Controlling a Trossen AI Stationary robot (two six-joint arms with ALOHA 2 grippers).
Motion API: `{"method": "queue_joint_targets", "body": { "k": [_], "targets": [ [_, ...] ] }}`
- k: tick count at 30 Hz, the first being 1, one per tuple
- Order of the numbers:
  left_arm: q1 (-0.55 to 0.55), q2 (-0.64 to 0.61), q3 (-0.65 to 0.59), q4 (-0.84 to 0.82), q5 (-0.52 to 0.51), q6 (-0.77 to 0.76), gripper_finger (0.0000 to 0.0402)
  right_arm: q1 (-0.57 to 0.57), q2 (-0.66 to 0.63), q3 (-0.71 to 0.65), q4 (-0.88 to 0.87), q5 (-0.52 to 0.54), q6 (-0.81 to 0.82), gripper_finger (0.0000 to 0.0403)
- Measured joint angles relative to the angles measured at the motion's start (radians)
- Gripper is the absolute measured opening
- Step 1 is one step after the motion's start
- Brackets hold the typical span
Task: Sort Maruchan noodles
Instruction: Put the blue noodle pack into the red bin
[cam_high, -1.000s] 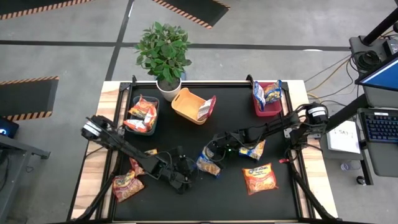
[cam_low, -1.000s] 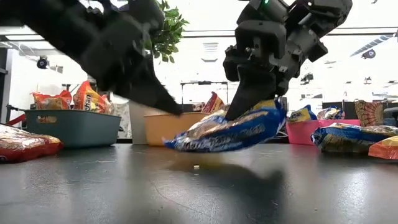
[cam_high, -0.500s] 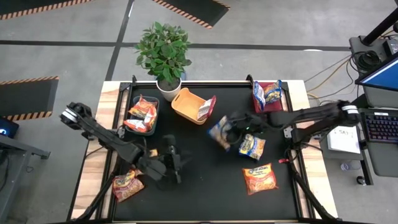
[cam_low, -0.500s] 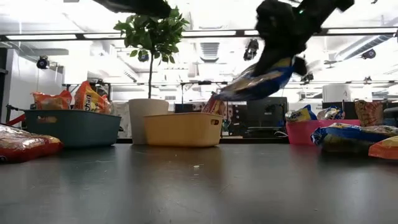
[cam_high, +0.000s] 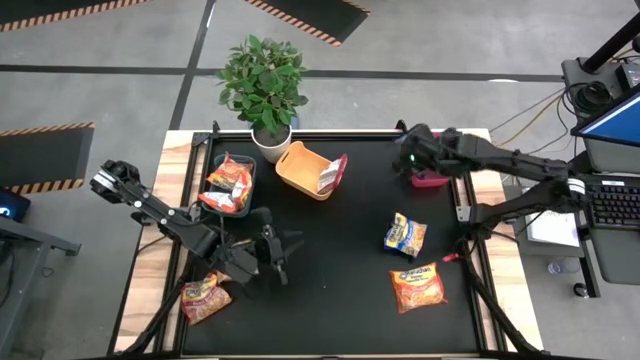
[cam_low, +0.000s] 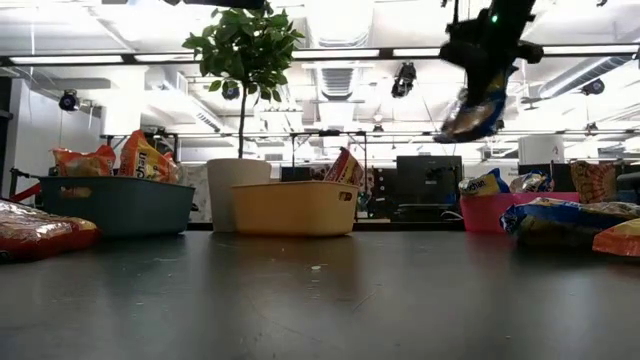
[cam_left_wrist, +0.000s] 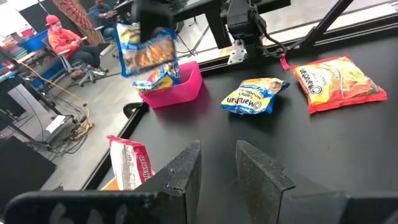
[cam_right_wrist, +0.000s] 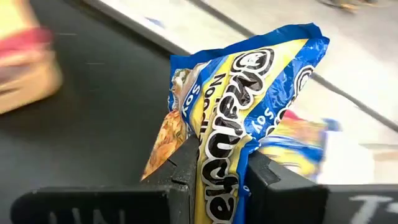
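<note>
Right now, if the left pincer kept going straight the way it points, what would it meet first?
Probably bare black table; farther along that line lies the blue-and-yellow noodle packet, though depth is hard to judge.

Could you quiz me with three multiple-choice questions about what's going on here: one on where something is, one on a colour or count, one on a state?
1. Where is the right gripper?
A. above the pink bin
B. by the plant
C. off the table

2. How many packets lie loose on the black mat to the right of the orange bin?
A. none
B. two
C. five

3. What is the right gripper doing?
A. hanging empty
B. gripping a blue-and-yellow packet
C. gripping a bin

Answers: 1 A, the high view shows it over the pink bin. 2 B, a blue packet and an orange packet lie there. 3 B, its fingers pinch the packet in the right wrist view.
</note>
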Motion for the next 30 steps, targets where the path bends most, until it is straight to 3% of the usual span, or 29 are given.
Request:
{"method": "queue_joint_targets", "body": {
  "k": [7,12,30],
  "targets": [
    [0.0,0.008,0.0,-0.039,0.0,-0.067,0.0084,-0.245,0.113,0.043,-0.103,0.019,-0.097,0.0063],
    [0.0,0.007,0.0,-0.065,0.0,-0.073,0.0084,-0.355,0.186,0.031,-0.132,0.017,-0.14,0.0063],
    [0.001,0.0,0.002,-0.113,-0.191,0.012,0.0084,-0.395,0.345,0.02,-0.03,0.021,-0.171,0.0063]
  ]
}}
